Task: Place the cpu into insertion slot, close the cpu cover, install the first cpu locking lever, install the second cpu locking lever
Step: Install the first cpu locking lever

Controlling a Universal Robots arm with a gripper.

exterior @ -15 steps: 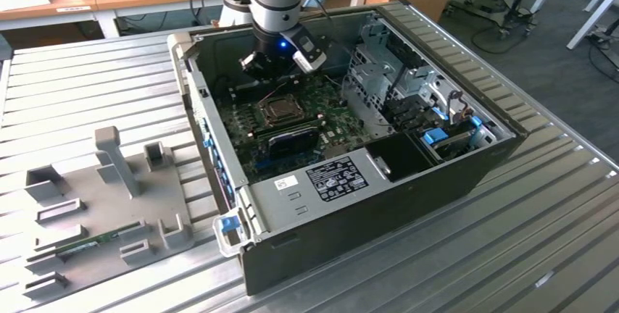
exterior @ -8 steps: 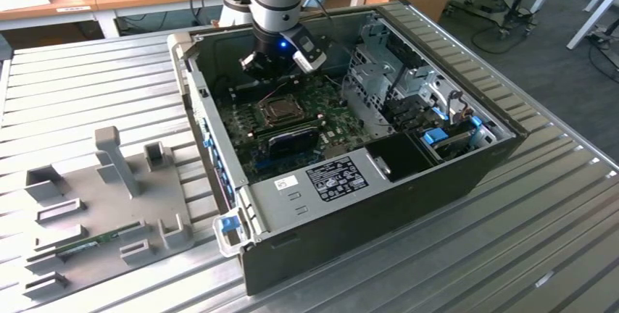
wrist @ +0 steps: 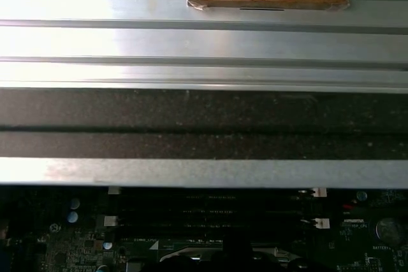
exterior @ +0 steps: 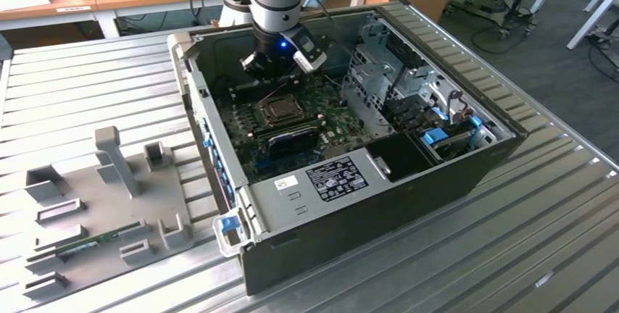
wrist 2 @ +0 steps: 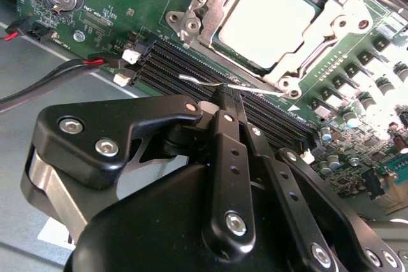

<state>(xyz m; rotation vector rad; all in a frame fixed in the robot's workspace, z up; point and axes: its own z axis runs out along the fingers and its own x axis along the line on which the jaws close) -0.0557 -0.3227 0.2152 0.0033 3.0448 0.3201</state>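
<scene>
**Exterior view.** I am holding the arm over the open computer case point(exterior: 387, 204), which is lying on the slatted table point(exterior: 97, 74). The gripper point(exterior: 280, 74) is hanging just beside the insertion slot point(exterior: 281, 111), low inside the case.

**Second wrist view.** The cpu point(wrist 2: 264, 20) is sitting inside the insertion slot. Its pale face is showing through the window of the cpu cover point(wrist 2: 328, 36), which is lying flat over it. From this I am judging the seating and the cover as done.

The gripper point(wrist 2: 223, 97) is drawn narrow, its fingers together in one point. That point is meeting a thin wire locking lever point(wrist 2: 255, 88), which is sticking up at a slant from the insertion slot's corner, across the memory slots point(wrist 2: 172, 71). I am reading the narrow closure as suited to so fine a wire. I cannot tell whether the tips are pressing on the lever or only touching it.

**Comparison of views.** The exterior view is giving the arm's place in the case, but the insertion slot there is reading only as a small dark square. The second wrist view is supplying the chip, cover and lever. The first wrist view is looking across the table's slats and the case wall to the memory slots point(wrist: 210, 218) beside the insertion slot.
</scene>
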